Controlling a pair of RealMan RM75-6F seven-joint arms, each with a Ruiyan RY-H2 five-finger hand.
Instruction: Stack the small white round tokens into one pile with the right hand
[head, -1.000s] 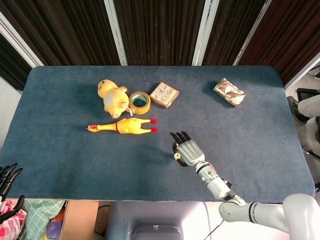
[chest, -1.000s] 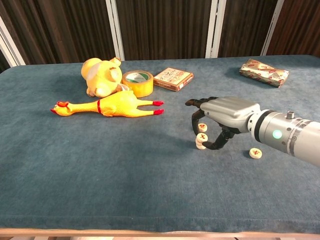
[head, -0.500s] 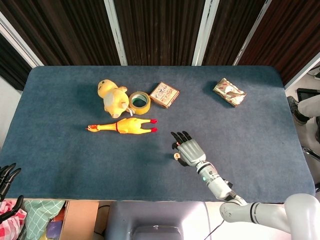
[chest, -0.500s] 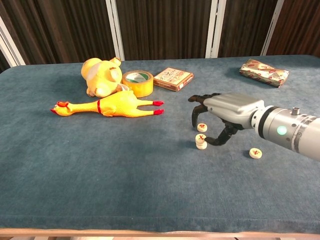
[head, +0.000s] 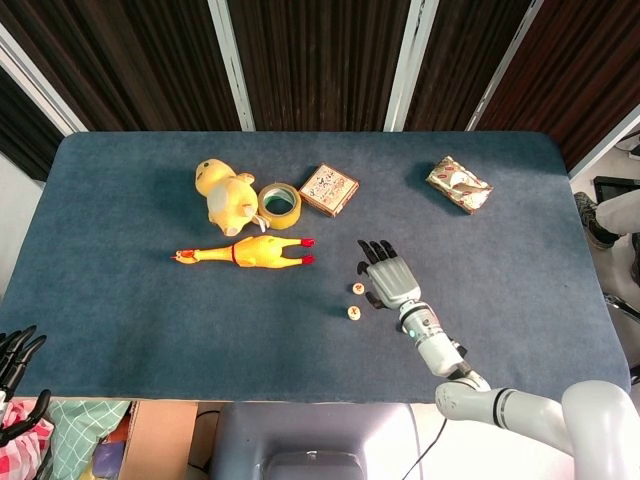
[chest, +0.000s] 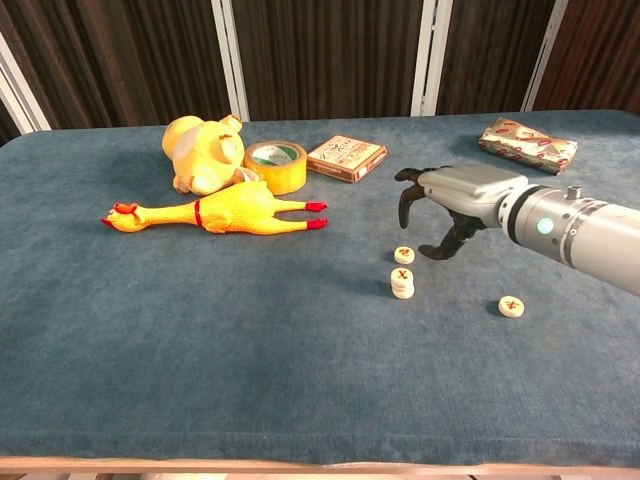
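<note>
A short pile of white round tokens (chest: 402, 284) with a red mark on top stands on the blue cloth; in the head view the pile (head: 353, 313) shows as one disc. A single token (chest: 404, 254) (head: 358, 288) lies flat just beyond it. Another token (chest: 511, 306) lies alone to the right; my forearm hides it in the head view. My right hand (chest: 441, 206) (head: 388, 281) hovers beyond and right of the pile, fingers curved downward and apart, holding nothing. My left hand (head: 16, 372) hangs past the table's near left corner, fingers apart.
A rubber chicken (chest: 214, 214), a yellow plush pig (chest: 203, 151) and a tape roll (chest: 275, 165) sit at the left back. A small patterned box (chest: 345, 157) lies behind the hand and a wrapped packet (chest: 527, 144) at the far right.
My right hand has come off the pile and moved back and to the right. The pile and the loose tokens stay where they were.
</note>
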